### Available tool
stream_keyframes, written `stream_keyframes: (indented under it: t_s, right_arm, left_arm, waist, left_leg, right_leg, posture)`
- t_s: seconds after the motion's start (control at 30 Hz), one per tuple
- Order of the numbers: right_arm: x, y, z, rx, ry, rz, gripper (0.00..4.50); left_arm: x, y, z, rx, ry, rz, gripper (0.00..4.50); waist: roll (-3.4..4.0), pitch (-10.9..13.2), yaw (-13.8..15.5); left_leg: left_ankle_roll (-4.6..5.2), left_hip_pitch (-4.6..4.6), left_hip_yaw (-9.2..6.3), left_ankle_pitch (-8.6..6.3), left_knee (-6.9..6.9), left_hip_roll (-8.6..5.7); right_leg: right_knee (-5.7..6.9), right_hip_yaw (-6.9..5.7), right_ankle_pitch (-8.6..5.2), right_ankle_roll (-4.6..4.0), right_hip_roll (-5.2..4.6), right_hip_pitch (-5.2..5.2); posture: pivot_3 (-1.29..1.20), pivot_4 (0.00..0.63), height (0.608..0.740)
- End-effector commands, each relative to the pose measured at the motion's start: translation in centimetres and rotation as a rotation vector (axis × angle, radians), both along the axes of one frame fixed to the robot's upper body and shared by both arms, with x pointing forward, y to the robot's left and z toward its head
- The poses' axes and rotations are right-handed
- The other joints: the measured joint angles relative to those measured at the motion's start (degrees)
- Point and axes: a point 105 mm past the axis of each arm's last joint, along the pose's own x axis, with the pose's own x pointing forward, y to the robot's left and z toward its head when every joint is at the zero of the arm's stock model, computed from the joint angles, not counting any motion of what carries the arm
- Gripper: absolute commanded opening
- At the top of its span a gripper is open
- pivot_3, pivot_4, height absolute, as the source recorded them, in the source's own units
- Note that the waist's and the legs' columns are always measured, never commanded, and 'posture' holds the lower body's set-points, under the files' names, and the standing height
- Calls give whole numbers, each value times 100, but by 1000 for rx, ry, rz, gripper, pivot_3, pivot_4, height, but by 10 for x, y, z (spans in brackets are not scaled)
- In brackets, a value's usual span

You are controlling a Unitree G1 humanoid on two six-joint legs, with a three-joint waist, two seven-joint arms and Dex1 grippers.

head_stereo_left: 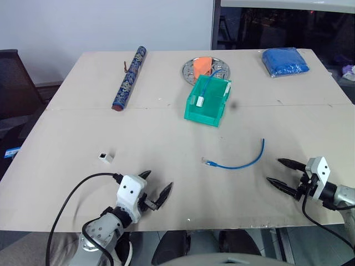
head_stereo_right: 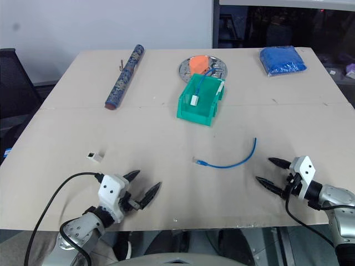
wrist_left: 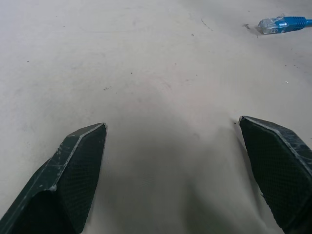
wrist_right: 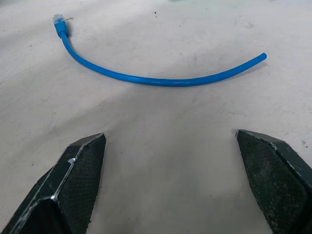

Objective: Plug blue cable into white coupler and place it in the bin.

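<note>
Thin light-blue cable [head_stereo_left: 239, 160] lying curved on the pale matte table [head_stereo_left: 66, 122], right of centre, clear plug at its left end, right end rising toward the far side. Tiny white coupler [head_stereo_left: 105, 157], cube-like with a dark socket, well apart from the cable on the near left. Translucent teal bin [head_stereo_left: 207, 100] past the middle toward the far side, sloped front facing near, already holding another blue cable with a white block. Left gripper [head_stereo_left: 158, 188] low over the near edge, black textured fingers spread wide, pinching nothing; bare tabletop between it and the plug. Right gripper [head_stereo_left: 283, 172] near the right near corner, jaws likewise spread and empty, just beside the cable's right end. Wide open surface around cable and coupler. Along the far edge: a long dark-blue patterned tube [head_stereo_left: 128, 78] on the left, a round metal plate [head_stereo_left: 190, 70] with something orange behind the bin, a folded blue cloth [head_stereo_left: 285, 61] on the right.
</note>
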Motion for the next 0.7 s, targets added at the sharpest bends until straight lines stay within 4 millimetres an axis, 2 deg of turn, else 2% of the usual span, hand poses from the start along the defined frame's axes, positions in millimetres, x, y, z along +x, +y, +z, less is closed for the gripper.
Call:
stream_keyframes:
  t_s: [0.03,0.53,0.7]
  right_arm:
    - [-2,-6,-1,-11,10,-8,4195]
    - [-3,-1,3,2,-5,15,4195]
    - [-4,17,29,126,-43,92,4195]
  left_arm:
    - [-6,6,-13,2,69,18,4500]
    - [-6,5,-10,-6,66,3,4500]
    - [-2,7,4,4,9,-57,4500]
  waist:
    - [0,0,0]
    - [-1,1,0]
    - [16,14,-4]
  left_leg:
    - [0,0,0,0,0,0]
    - [0,-1,0,0,0,0]
    - [0,-2,-1,0,0,0]
  right_leg:
    - [0,0,0,0,0,0]
    - [-1,0,0,0,0,0]
    - [0,-1,0,0,0,-1]
  posture:
    - [0,150,740]
    - [0,150,740]
    - [0,150,740]
